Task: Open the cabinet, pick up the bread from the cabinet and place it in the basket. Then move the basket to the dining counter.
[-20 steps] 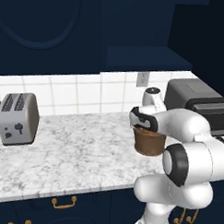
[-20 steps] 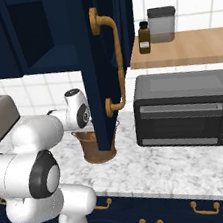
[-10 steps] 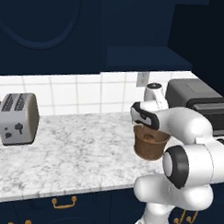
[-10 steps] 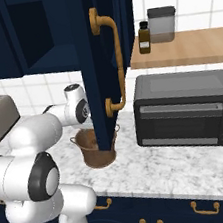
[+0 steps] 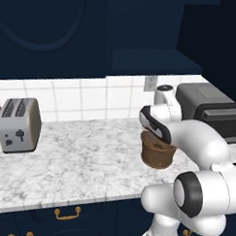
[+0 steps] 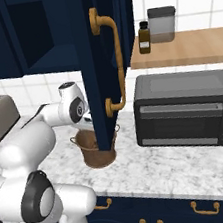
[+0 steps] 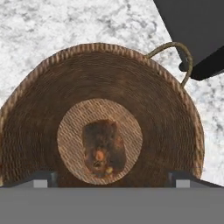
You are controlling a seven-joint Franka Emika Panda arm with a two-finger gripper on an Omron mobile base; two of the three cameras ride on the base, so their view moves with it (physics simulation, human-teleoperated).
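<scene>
Toward the back of the marble table (image 5: 74,157), under the open navy cabinet (image 6: 100,59), stands the round woven basket (image 7: 100,118). Directly above it hangs the pincer (image 7: 111,177) (tips spread wide, holding nothing). On the basket's flat coiled floor lies the bread (image 7: 103,148), small and dark-crusted.

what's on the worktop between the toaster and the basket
Nothing: in the left base view the marble worktop is bare from the toaster across to the basket.
</scene>
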